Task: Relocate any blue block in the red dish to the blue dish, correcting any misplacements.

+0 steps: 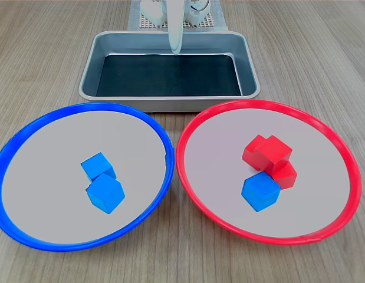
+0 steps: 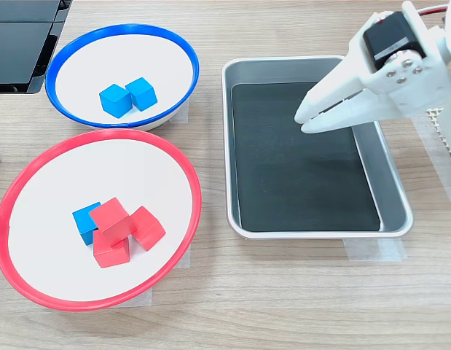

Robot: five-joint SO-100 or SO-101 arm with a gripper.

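The blue block (image 1: pixel 261 191) is a small, plain bright-blue cube with sharp edges, matching the red cubes (image 1: pixel 269 157) in size. It sits inside the red dish (image 1: pixel 188 177), on the near side of the red cluster in the first exterior view and touching it; in the second exterior view it lies at the cluster's left (image 2: pixel 86 222), partly hidden behind a red cube. The blue dish (image 1: pixel 29 132), left of the red dish in the first exterior view, holds two more blue cubes (image 1: pixel 102 183) touching each other. The hand (image 2: pixel 304 119) hangs over the metal tray (image 2: pixel 312 227), clenched and empty, its tips nearly together. Everything rests on a wooden tabletop (image 2: pixel 283 306).
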